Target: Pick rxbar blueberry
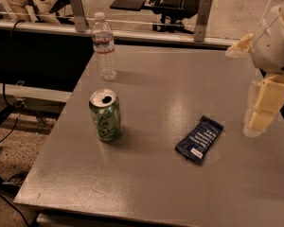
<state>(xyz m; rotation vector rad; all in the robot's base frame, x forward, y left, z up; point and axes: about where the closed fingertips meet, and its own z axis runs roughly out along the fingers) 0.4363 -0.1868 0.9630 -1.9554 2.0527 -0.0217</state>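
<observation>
The rxbar blueberry (pixel 199 139) is a flat dark navy wrapper with white text lines, lying at an angle on the grey table (pixel 161 93), right of centre. My gripper (pixel 261 109) hangs at the right edge of the camera view, above the table, to the right of the bar and apart from it. It holds nothing that I can see.
An opened green soda can (pixel 105 114) stands upright left of the bar. A clear water bottle (pixel 104 47) stands near the table's far left edge. Behind the table runs a rail with metal posts (pixel 202 18). The table's left and front edges drop to the floor with cables.
</observation>
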